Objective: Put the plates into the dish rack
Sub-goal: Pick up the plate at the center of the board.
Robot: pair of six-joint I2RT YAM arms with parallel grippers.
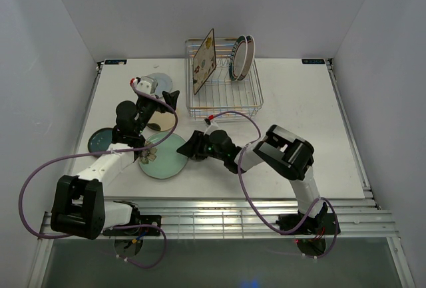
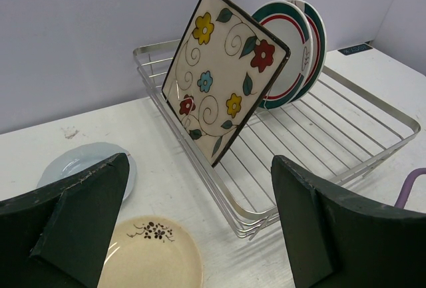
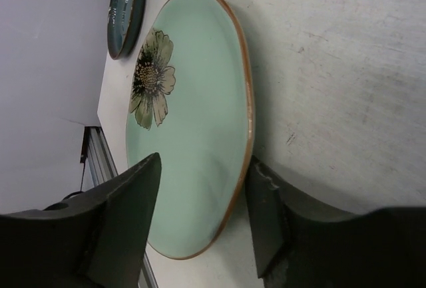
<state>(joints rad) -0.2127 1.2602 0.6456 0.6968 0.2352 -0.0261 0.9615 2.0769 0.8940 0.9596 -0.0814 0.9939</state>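
The dish rack (image 1: 224, 96) stands at the back centre. The square floral plate (image 1: 204, 62) and two white teal-red rimmed plates (image 1: 241, 57) stand upright in it; the left wrist view shows the rack (image 2: 373, 105), the square plate (image 2: 223, 68) and the white plates (image 2: 296, 38). My left gripper (image 1: 168, 102) is open and empty above the cream plate (image 2: 150, 255), beside the blue-grey plate (image 2: 80, 165). My right gripper (image 3: 203, 195) is open, low at the table, its jaws either side of the right rim of the pale green plate (image 3: 193, 122). The dark teal plate (image 3: 126, 8) lies beyond.
The cream plate (image 1: 158, 123), blue-grey plate (image 1: 160, 82), dark teal plate (image 1: 102, 140) and green plate (image 1: 163, 155) lie flat on the left half of the white table (image 1: 306, 122). White walls enclose the table. A purple cable loops near the rack's front.
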